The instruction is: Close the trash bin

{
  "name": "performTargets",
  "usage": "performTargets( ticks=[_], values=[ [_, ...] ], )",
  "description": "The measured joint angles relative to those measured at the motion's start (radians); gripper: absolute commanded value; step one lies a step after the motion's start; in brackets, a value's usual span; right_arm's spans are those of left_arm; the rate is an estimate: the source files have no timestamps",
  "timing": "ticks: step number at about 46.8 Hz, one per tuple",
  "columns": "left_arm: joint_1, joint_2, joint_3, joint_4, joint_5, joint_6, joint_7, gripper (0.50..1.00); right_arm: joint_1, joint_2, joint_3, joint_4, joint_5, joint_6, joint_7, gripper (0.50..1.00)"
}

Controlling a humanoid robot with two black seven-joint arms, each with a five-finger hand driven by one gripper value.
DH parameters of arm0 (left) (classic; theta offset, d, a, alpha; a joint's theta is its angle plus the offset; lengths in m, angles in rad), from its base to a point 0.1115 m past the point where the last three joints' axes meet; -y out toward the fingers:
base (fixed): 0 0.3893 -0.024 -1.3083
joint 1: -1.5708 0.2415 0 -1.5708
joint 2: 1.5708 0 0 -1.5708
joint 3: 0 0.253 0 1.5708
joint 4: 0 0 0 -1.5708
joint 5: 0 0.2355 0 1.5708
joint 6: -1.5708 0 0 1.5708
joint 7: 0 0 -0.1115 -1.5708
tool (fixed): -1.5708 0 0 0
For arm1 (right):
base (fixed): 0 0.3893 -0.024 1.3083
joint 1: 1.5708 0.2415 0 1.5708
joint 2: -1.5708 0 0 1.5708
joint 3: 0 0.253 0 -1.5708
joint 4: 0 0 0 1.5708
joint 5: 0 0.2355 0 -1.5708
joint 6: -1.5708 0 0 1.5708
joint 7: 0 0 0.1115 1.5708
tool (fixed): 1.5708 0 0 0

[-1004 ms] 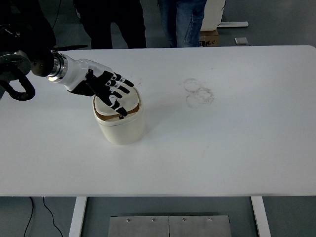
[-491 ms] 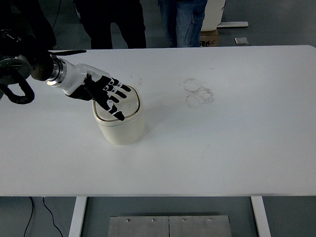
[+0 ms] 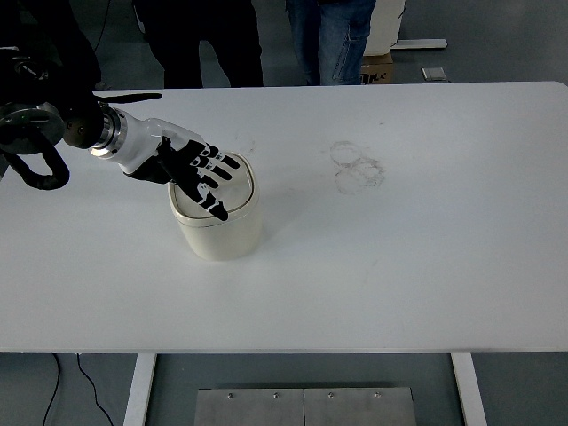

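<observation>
A small cream trash bin (image 3: 218, 229) stands on the white table (image 3: 399, 266), left of centre. Its swing lid (image 3: 232, 188) lies about flat inside the rim. My left hand (image 3: 201, 173) reaches in from the left and is over the bin's top, fingers spread and flat, resting on or just above the lid. It holds nothing. My right arm is out of view.
Two people's legs (image 3: 266, 40) stand at the table's far edge. Faint ring marks (image 3: 355, 169) are on the table right of the bin. A cardboard box (image 3: 376, 67) sits on the floor beyond the table.
The lid showed a brown gap on the left a second ago; now it lies flat. My left hand shifted slightly left, then back over the lid.
</observation>
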Motion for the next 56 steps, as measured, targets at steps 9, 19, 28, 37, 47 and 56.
performTargets(
  ticks=[9,19,28,37,47,56],
  values=[
    [0.001,0.000,0.000,0.000,0.000,0.000,0.000,1.000,0.000,0.000,0.000,0.000,0.000,0.000,0.000,0.989],
    [0.000,0.000,0.000,0.000,0.000,0.000,0.000,1.000,0.000,0.000,0.000,0.000,0.000,0.001,0.000,0.991],
    [0.002,-0.002,0.002,0.000,0.000,0.000,0.000,1.000,0.000,0.000,0.000,0.000,0.000,0.000,0.000,0.989],
    [0.003,-0.004,0.008,0.000,0.001,0.000,0.000,1.000,0.000,0.000,0.000,0.000,0.000,0.000,0.000,0.989],
    [-0.006,-0.001,0.010,0.001,0.001,0.000,0.000,1.000,0.000,0.000,0.000,0.000,0.000,0.000,0.000,0.989],
    [-0.035,0.013,0.007,0.009,0.000,-0.001,-0.001,1.000,0.000,0.000,0.000,0.000,0.000,0.000,0.000,0.991]
  ],
)
